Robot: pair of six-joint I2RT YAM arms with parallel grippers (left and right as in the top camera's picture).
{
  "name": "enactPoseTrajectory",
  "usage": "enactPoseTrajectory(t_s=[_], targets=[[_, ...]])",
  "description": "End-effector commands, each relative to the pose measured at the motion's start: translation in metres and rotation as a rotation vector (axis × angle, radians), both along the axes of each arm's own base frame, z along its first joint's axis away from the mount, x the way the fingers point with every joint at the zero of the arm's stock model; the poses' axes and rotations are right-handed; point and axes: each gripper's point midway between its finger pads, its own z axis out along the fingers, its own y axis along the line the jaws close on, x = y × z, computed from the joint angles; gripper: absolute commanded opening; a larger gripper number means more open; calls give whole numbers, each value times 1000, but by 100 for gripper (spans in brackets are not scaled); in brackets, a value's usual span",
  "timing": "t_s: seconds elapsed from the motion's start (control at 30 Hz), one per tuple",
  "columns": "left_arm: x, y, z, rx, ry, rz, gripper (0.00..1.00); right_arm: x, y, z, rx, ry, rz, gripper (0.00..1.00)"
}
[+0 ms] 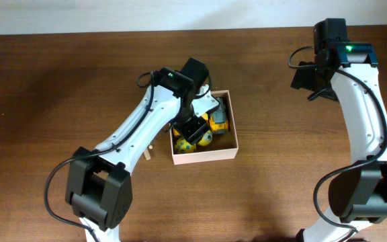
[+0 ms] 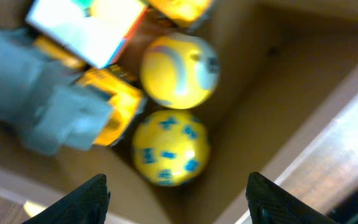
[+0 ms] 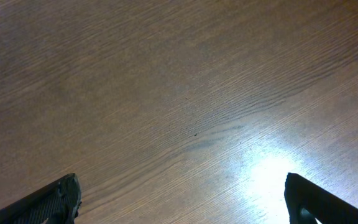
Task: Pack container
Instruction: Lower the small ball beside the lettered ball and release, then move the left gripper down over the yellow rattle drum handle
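The container (image 1: 207,154) is a square shallow cardboard box with white walls and a tan inside, at the table's middle. My left gripper (image 1: 195,128) hangs open and empty just above its contents. In the left wrist view (image 2: 179,199) the open jaws frame two yellow balls (image 2: 170,147) with blue marks, a yellow toy vehicle (image 2: 114,106), a grey toy (image 2: 36,93) and a white block (image 2: 82,28) on the box floor (image 2: 253,93). My right gripper (image 1: 308,75) is open and empty over bare table at the back right (image 3: 182,199).
A small light wooden piece (image 1: 148,154) lies on the table just left of the box. The brown wooden table (image 1: 46,101) runs wide on both sides. The left arm crosses the table from the front edge to the box.
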Motion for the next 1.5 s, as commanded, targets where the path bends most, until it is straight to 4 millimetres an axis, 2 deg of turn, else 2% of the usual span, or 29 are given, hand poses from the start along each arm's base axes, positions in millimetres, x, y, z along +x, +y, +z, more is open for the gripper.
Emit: enactPoseTrajectory(t_s=[0.0,0.23,0.33,0.5,0.6,0.77,0.83,1.0,1.23,1.47], targets=[[27,24,9,54,-68,186,72,-2,-1,-4,2,9,-13,99],[67,66,31,-2,-118,497,74,-2,-1,-4,2,9,-13,99],[75,88,32,-6,-112,612,78,-2,-1,-4,2,9,-13,99],[78,112,29,0,-88,734,77,-2,-1,-4,2,9,-13,99],[70,118,17,27,-52,776,77,-2,-1,-4,2,9,-13,99],[46,135,-23,138,14,928,76,-2,-1,-4,2,9,-13,99],[37,137,-40,153,41,978,72,-2,-1,-4,2,9,-13,99],[18,137,-73,165,99,1062,74,-2,-1,-4,2,9,-13,99],[-1,134,-95,162,165,1137,74,-2,-1,-4,2,9,-13,98],[-9,121,-114,85,221,1186,74,-2,-1,-4,2,9,-13,99]])
